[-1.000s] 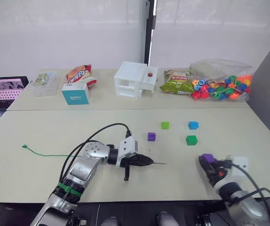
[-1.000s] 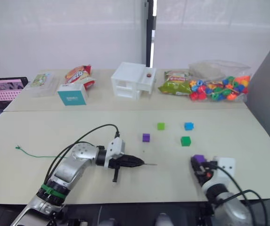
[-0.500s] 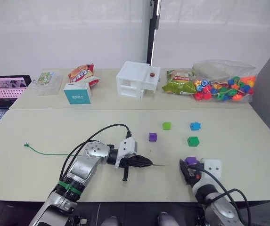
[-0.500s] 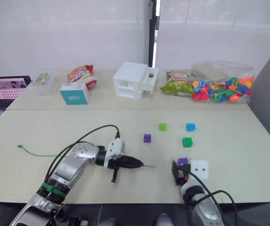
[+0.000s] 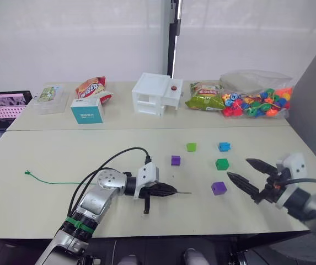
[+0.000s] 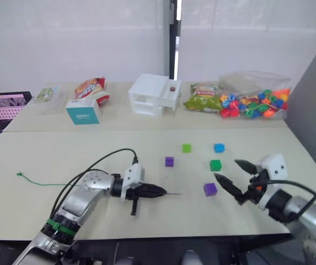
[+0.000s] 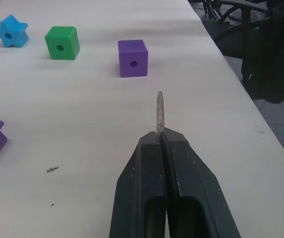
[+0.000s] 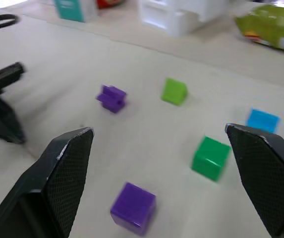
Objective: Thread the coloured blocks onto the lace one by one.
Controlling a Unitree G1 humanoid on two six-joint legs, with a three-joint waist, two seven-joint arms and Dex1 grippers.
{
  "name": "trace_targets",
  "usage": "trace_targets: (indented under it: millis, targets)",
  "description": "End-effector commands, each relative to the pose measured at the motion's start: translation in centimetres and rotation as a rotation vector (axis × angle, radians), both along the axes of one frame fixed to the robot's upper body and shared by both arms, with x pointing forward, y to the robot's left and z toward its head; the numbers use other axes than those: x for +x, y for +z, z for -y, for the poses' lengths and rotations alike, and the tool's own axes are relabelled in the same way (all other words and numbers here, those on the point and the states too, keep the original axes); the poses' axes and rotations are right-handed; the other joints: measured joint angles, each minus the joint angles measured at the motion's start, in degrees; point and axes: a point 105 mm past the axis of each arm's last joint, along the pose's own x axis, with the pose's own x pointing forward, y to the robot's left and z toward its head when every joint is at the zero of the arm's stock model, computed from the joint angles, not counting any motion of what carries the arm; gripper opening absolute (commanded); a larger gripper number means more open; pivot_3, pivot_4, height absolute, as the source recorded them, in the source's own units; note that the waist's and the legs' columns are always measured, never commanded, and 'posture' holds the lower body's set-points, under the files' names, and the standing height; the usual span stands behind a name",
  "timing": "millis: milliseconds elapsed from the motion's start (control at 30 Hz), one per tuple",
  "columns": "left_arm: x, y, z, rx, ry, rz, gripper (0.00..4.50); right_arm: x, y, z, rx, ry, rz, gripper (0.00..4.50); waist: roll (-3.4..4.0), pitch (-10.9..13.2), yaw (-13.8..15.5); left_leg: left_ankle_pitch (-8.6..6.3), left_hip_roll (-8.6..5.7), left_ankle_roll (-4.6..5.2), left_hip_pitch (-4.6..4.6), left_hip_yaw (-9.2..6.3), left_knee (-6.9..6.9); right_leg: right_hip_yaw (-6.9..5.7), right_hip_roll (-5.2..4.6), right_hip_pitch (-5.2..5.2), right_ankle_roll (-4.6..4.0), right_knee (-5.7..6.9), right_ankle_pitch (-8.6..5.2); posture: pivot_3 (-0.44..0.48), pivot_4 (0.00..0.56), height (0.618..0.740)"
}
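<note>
Left eye view, left to right: one green lace (image 5: 53, 181) trailing across the table (image 5: 64, 149); left gripper (image 5: 169, 191), fingers pinched on the lace's grey tip; five blocks, namely two purple (image 5: 175, 160) (image 5: 219, 188), one light green (image 5: 191, 147), one blue (image 5: 224, 146), one dark green (image 5: 221, 164); right gripper (image 5: 245, 176), fingers spread, empty, beside the nearer purple block.

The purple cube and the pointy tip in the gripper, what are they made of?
The purple cube looks like smooth moulded plastic: even colour, crisp edges, a neat round hole. The tip, pinched in the left gripper, looks stiff and dull grey, perhaps plastic or metal.
</note>
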Motion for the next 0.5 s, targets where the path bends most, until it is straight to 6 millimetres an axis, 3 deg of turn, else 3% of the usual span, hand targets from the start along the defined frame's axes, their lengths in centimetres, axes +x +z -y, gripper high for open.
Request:
trace_targets:
  millis: [33,133,300,500]
  targets:
    - [0.0,1.0,0.1,-0.023,0.001,0.045,0.0,-0.5,-0.7,-0.9,-0.129,0.237,-0.093,4.49,0.0,0.0,0.1,0.0,0.0,0.0,-0.02,0.03,0.04,0.02,-0.01,0.01,0.01,-0.03,0.0,0.0,0.15,0.74]
    - [0.1,1.1,0.6,-0.024,-0.001,0.054,0.0,0.3,-2.4,0.1,-0.423,0.385,-0.107,4.49,0.0,0.0,0.4,0.0,-0.06,0.0,-0.04,0.04,0.11,0.01,-0.1,0.06,0.08,-0.08,0.02,0.0,0.15,0.74]
    - [0.5,1.6,1.2,-0.039,0.017,0.067,0.0,2.5,-3.4,0.8,-0.585,0.482,-0.086,4.49,-0.05,0.0,0.3,-0.01,-0.08,0.0,-0.09,0.05,0.13,-0.01,-0.15,0.02,0.13,-0.11,0.02,0.0,0.15,0.74]
    - [0.4,1.6,1.5,-0.04,0.033,0.068,0.0,3.2,-5.0,0.5,-0.711,0.638,-0.084,4.49,-0.05,0.0,0.3,0.0,-0.08,-0.01,-0.1,0.04,0.09,-0.02,-0.16,-0.07,0.13,-0.04,0.02,0.0,0.15,0.74]
